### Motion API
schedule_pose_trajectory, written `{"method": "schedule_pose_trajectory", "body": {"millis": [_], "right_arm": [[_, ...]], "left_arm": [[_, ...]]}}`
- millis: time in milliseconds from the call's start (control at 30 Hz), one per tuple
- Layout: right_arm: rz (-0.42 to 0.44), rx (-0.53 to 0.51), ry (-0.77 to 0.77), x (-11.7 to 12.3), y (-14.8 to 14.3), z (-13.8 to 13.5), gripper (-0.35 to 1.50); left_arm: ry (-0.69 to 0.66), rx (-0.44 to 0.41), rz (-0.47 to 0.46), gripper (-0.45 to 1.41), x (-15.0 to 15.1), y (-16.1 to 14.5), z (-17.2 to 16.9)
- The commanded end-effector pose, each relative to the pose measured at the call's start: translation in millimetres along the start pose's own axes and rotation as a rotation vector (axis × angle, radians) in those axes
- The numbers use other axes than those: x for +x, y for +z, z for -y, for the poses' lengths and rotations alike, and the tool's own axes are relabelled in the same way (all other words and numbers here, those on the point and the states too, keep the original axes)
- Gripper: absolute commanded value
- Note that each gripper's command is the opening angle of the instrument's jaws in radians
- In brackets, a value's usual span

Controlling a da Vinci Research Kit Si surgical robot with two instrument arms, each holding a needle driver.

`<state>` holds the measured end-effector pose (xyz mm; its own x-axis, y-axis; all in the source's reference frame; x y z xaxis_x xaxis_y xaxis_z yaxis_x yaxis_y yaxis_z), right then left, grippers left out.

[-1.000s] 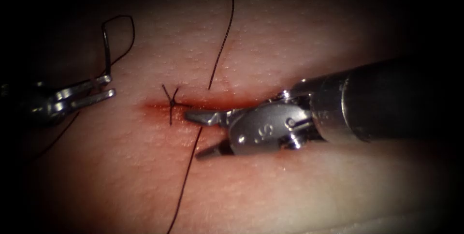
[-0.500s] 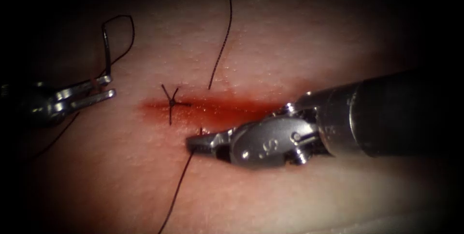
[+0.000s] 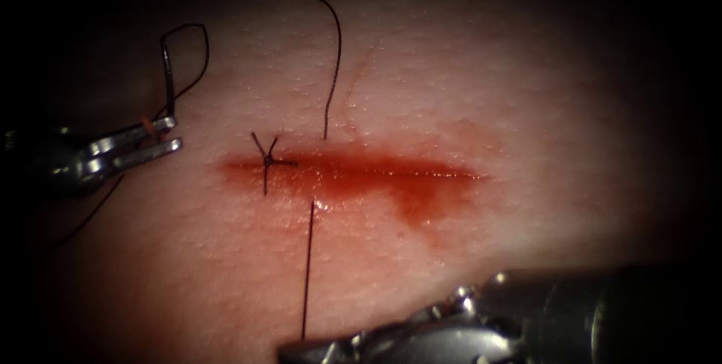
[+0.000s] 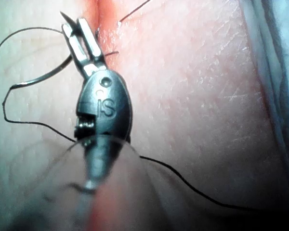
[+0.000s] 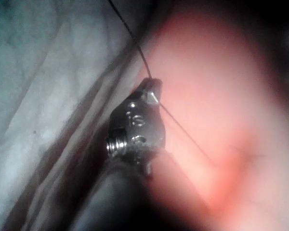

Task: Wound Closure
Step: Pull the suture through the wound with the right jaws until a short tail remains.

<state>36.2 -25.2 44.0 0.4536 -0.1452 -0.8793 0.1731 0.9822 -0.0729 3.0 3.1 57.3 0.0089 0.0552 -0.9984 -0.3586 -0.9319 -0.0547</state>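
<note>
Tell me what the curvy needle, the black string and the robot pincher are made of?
The needle, held near its tip by the left end effector, looks like dark polished steel; it glints. The thread, held by the right end effector, looks like thin black fibre, matte. Both end effectors look like shiny metal with bright highlights.

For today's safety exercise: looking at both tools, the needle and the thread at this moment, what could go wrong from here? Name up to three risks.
1. The right tool is shut on the thread, taut below the cut; more pull might tear the tissue.
2. The left tool holds the needle near one end, outside the tissue; it could swivel.
3. Slack thread near the finished knot may snag.
</note>
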Motion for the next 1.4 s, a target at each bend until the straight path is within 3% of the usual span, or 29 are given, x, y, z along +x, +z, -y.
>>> {"method": "schedule_pose_trajectory", "body": {"millis": [33, 267, 300, 367, 467, 700, 1000, 1133, 1300, 1333, 1367, 1400], "right_arm": [[-0.002, 0.014, 0.002, 0.8, 0.9, 1.3, -0.35], [-0.038, 0.062, 0.019, 3.9, 0.7, 4.1, -0.35], [-0.044, 0.052, 0.023, 3.9, 0.6, 3.9, -0.25], [-0.058, 0.017, 0.036, 3.4, 0.3, 2.7, 0.58], [-0.066, -0.021, 0.026, 2.2, -0.1, 0.6, 1.1], [-0.032, -0.112, -0.046, -4.6, -0.3, -7.4, 1.21], [0.028, -0.152, -0.07, -11.4, 2.3, -11.0, 1.26], [0.054, -0.142, -0.079, -13.1, 3.5, -11.0, 1.18], [0.059, -0.112, -0.06, -13.7, 5.1, -10.4, 0.73], [0.053, -0.11, -0.048, -13.7, 5.1, -10.4, 0.34], [0.053, -0.109, -0.048, -13.7, 5.1, -10.5, 0.07], [0.054, -0.106, -0.04, -13.6, 5.1, -10.5, -0.35]], "left_arm": [[0.001, 0.0, -0.001, -0.45, -0.7, 0.5, 0.0], [0.002, -0.001, 0.001, -0.45, -0.7, 0.6, 0.0], [0.002, -0.002, 0.001, -0.45, -0.7, 0.6, 0.0], [0.002, -0.001, 0.001, -0.45, -0.7, 0.6, 0.0], [0.002, -0.001, 0.001, -0.45, -0.7, 0.6, 0.0], [-0.004, -0.001, 0.001, -0.45, -0.7, 0.6, -0.1], [-0.004, -0.001, 0.002, -0.45, -0.6, 0.5, -0.1], [-0.004, -0.001, 0.002, -0.45, -0.6, 0.5, -0.1], [-0.004, -0.001, 0.002, -0.45, -0.6, 0.5, -0.1], [-0.004, -0.001, 0.002, -0.45, -0.6, 0.5, -0.1], [-0.004, -0.001, 0.002, -0.45, -0.6, 0.5, -0.1], [-0.004, -0.001, 0.002, -0.45, -0.6, 0.5, -0.1]]}}
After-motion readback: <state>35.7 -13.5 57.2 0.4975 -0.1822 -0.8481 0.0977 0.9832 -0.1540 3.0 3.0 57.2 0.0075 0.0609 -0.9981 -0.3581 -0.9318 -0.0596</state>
